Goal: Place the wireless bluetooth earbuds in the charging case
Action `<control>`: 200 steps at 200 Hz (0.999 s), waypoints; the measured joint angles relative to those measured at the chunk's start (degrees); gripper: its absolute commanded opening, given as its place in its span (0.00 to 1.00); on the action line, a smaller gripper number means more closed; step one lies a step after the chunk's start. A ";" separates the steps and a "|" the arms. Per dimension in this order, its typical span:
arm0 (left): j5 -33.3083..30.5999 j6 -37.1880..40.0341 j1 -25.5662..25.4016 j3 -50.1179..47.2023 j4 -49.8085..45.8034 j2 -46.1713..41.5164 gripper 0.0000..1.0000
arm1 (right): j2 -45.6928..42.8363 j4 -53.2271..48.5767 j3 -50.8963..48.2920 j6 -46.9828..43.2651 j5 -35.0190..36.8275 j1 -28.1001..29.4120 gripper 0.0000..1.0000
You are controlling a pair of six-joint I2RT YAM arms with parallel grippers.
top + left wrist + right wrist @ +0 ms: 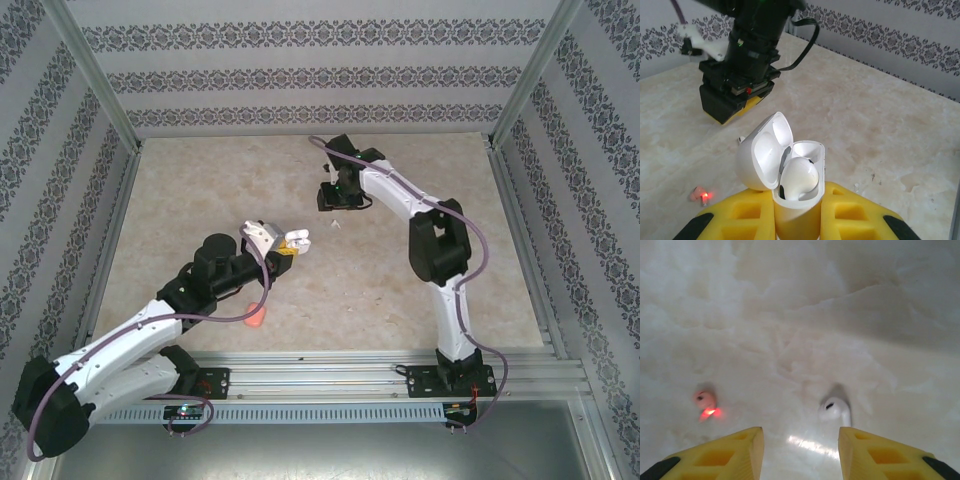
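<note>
Left wrist, open case (pixel 792 212), earbud (pixel 799 177) inside

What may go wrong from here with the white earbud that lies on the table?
1. The white earbud lies off-centre before the open right gripper; a pinch may flick it away.
2. The salmon-red earbud lies close by and may get knocked.
3. The white case in the left gripper already holds a seated earbud; the second may miss the free slot.
</note>
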 measured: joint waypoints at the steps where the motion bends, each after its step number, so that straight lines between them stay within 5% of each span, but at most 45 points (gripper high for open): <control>1: 0.00 0.02 0.00 -0.02 0.00 0.09 0.00 | 0.20 -0.17 0.17 -0.04 0.04 0.00 0.43; 63: 0.24 0.66 1.49 -0.07 2.16 3.93 0.00 | 9.44 -5.64 9.75 -4.04 1.33 0.00 0.43; 200: 1.95 0.61 2.25 -0.11 5.62 7.58 0.00 | 7.93 -3.13 1.86 -4.39 1.70 0.07 0.33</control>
